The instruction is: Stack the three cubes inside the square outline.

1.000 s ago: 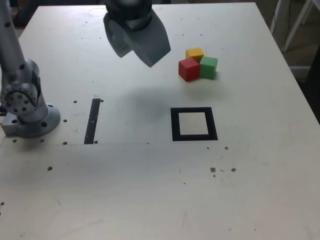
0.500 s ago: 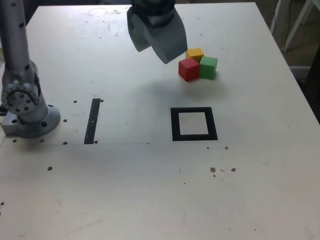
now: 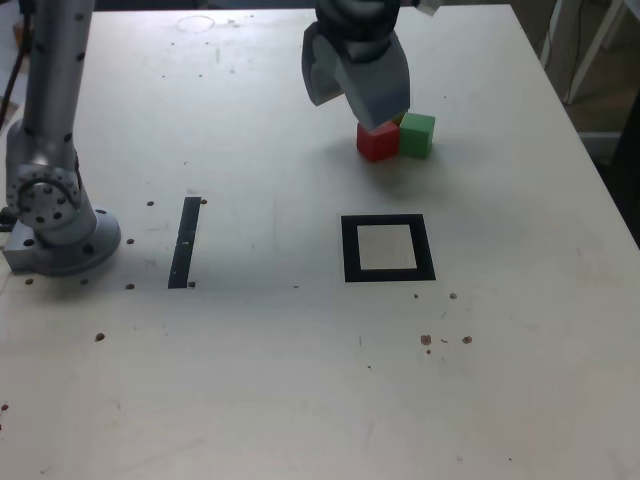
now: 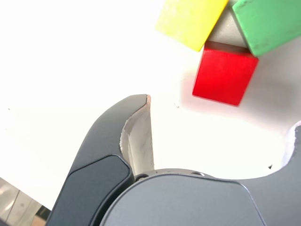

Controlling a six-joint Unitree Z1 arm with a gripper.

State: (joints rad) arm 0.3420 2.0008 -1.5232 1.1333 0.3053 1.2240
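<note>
**Going for the first cube**

Red (image 3: 377,142), yellow (image 4: 192,20) and green (image 3: 417,134) sit bunched together, touching, well behind the empty outline (image 3: 388,248). Gripper (image 3: 357,80) hangs over them, jaws spread wide, nothing held, probably lining up a grab.

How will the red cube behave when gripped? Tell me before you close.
The red cube looks solid and flat-faced, so probably rigid and unlikely to roll. Its matte faces should grip well. It crowds the green cube and yellow cube, so lifting may nudge them.

Matt cubes (image 3: 390,137) sit on a smooth, speckled table (image 3: 300,380) (the hand (image 3: 357,88) looks dull plastic).
</note>
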